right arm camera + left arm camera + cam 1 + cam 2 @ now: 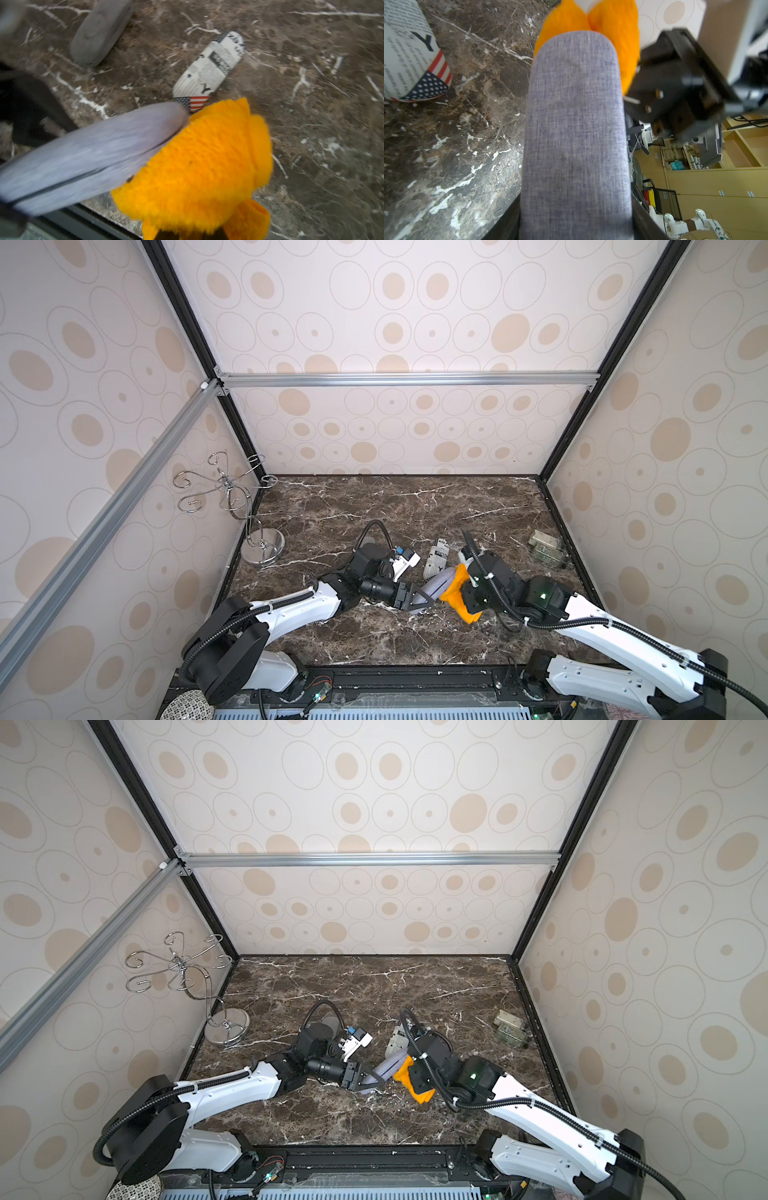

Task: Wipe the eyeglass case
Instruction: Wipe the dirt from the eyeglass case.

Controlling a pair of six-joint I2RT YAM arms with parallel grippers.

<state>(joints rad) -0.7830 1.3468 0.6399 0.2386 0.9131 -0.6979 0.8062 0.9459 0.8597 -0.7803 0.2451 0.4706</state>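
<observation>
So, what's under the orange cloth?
Tip of the grey eyeglass case, held by the left end effector. Orange cloth hides the contact and where the right end effector pinches.

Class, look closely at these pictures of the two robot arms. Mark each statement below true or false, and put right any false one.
1. The left claw grips the grey fabric case. True.
2. The right claw holds a blue cloth. False: its cloth is orange.
3. The newsprint case lies on the marble table, in neither claw. True.
4. The wire stand lies tipped over. False: it stands upright on its round base.
</observation>
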